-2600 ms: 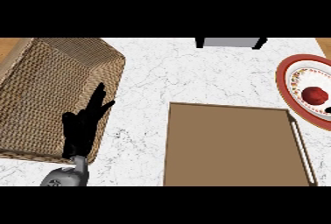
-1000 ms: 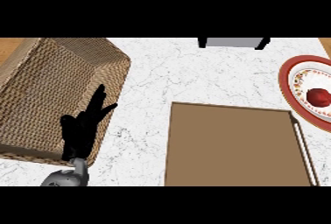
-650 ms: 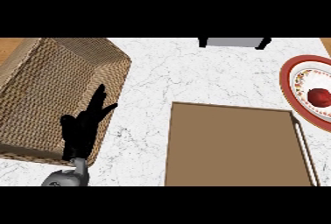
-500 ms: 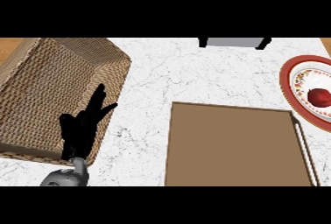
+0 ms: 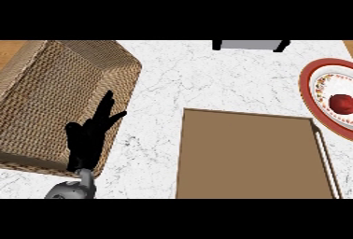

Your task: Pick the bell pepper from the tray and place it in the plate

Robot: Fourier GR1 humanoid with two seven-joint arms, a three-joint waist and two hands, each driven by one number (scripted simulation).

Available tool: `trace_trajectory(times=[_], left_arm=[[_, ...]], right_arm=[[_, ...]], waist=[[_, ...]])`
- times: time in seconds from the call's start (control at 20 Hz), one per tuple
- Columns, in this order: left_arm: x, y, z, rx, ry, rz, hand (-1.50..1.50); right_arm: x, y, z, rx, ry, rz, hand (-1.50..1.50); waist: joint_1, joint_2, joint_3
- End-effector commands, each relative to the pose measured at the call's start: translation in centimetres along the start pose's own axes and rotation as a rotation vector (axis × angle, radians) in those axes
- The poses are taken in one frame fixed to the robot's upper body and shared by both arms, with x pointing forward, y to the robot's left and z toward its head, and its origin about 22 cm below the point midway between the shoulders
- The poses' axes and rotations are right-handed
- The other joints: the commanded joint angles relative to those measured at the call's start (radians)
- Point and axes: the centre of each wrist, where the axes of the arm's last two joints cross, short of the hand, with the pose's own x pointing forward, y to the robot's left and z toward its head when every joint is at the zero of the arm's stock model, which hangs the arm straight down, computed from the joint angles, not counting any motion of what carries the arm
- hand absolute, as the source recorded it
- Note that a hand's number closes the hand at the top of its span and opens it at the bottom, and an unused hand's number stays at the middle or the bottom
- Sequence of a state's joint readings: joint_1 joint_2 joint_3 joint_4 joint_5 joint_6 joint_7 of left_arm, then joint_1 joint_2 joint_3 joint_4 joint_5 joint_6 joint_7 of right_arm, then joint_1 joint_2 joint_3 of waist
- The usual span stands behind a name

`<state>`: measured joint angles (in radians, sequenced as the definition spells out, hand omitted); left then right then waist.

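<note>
Over the wicker basket (image 5: 48,93), left hand (image 5: 86,142), fingers (image 5: 108,103) straight and spread (palm empty).

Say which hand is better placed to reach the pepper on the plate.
Right, probably. The bell pepper lies in the plate at the far right; the left hand rests open over the basket, across the tray from it. The right hand is out of view.

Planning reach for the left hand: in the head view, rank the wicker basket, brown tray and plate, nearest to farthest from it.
1. Wicker basket, at left, the left hand overlapping its edge.
2. Brown tray, centre-right.
3. Plate, far right edge, holding the bell pepper.
</note>
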<state>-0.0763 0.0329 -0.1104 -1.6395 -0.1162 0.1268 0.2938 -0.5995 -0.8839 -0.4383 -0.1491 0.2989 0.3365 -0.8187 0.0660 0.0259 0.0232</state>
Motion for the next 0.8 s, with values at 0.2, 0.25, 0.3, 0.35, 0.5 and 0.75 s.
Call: trace_trajectory(times=[0.2, 0.25, 0.3, 0.35, 0.5, 0.75], left_arm=[[-2.8, 2.0, 0.4, 0.060, 0.105, -0.035, 0.00], [-2.2, 2.6, -0.4, 0.071, 0.089, -0.044, 0.00], [-2.5, 2.0, 0.6, 0.060, 0.087, -0.040, 0.00], [-2.8, 1.6, 0.6, 0.052, 0.097, -0.031, 0.00], [-2.5, 1.3, 0.2, 0.061, 0.091, -0.055, 0.00], [-3.2, 2.2, 0.4, 0.060, 0.098, -0.038, 0.00]], right_arm=[[-0.5, -1.3, 1.5, -0.044, -0.035, -0.056, -1.50], [-0.1, -1.4, 1.1, -0.055, -0.021, -0.048, -1.50], [-0.4, -1.4, 1.4, -0.089, -0.017, -0.037, -1.50], [-0.5, -1.1, 1.3, -0.099, -0.005, -0.012, -1.50], [0.4, -2.4, 1.2, -0.110, -0.007, -0.036, -1.50], [-0.9, -2.2, 2.6, -0.117, 0.015, 0.016, -1.50]], waist=[[0.004, 0.014, -0.008], [0.003, 0.017, -0.009], [0.015, 0.016, -0.007], [0.012, 0.013, -0.009], [0.011, 0.016, -0.008], [0.010, 0.019, -0.007]])
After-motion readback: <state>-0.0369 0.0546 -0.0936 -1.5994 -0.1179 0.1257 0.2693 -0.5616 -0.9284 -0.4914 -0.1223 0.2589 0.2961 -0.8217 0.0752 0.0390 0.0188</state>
